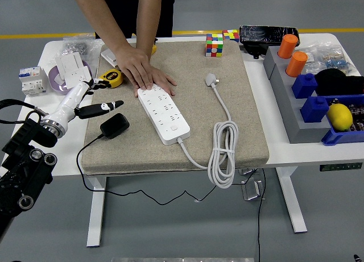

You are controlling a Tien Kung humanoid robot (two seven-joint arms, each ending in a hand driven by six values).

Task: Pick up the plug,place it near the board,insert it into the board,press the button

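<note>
White table (310, 154) carries a beige mat (227, 142). Left hand (85, 100) hovers over the mat's left edge, fingers spread, thumb pointing right, holding nothing. Right hand not in view.

White power strip, the board (164, 115), lies diagonally on the mat to the right of the left hand. A person's hand (142, 70) presses flat on its far end, up and right of the robot hand. The strip's own white cord (223, 157) is coiled at the mat's near right edge, its white plug (211, 79) lying loose farther up the mat.

Black plug (114, 125) sits on the mat just below and right of the left hand, not touching it, thin black cable (85, 171) dropping over the near edge.

Containers:
- Grey rack (284, 103) far right holds two orange cylinders (292, 54) and blue blocks (311, 97).
- Blue bin (341, 136) beside it holds a lemon (340, 116).
- Purple bowl (54, 83) just above the left hand holds white socket modules (73, 67).

Yellow tape measure (110, 77) is just above the fingers. Two colour cubes (220, 42) sit at the mat's far edge.
</note>
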